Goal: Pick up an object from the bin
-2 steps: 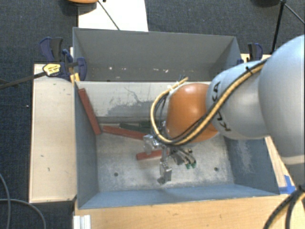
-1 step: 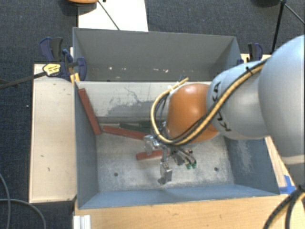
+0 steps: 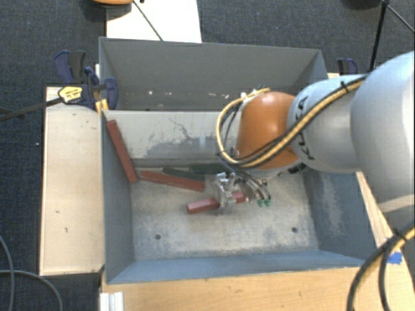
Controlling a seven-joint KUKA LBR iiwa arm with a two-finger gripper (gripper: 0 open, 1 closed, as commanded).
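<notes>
Arm (image 3: 363,128) runs off the right edge, its upper reach cut away; its orange cover (image 3: 262,131) and looped cables hide the back right stretch of the bin (image 3: 207,70) floor and swallow the right end of a dark green stick (image 3: 188,170) lying near the back wall. Claw (image 3: 226,193) sits across a flat red stick (image 3: 202,206) mid-floor, right of its middle, and masks that stretch, so contact between the two is not discernible. Small green bit (image 3: 264,203) just right of the claw, partly under the wrist, is too small to identify.
</notes>
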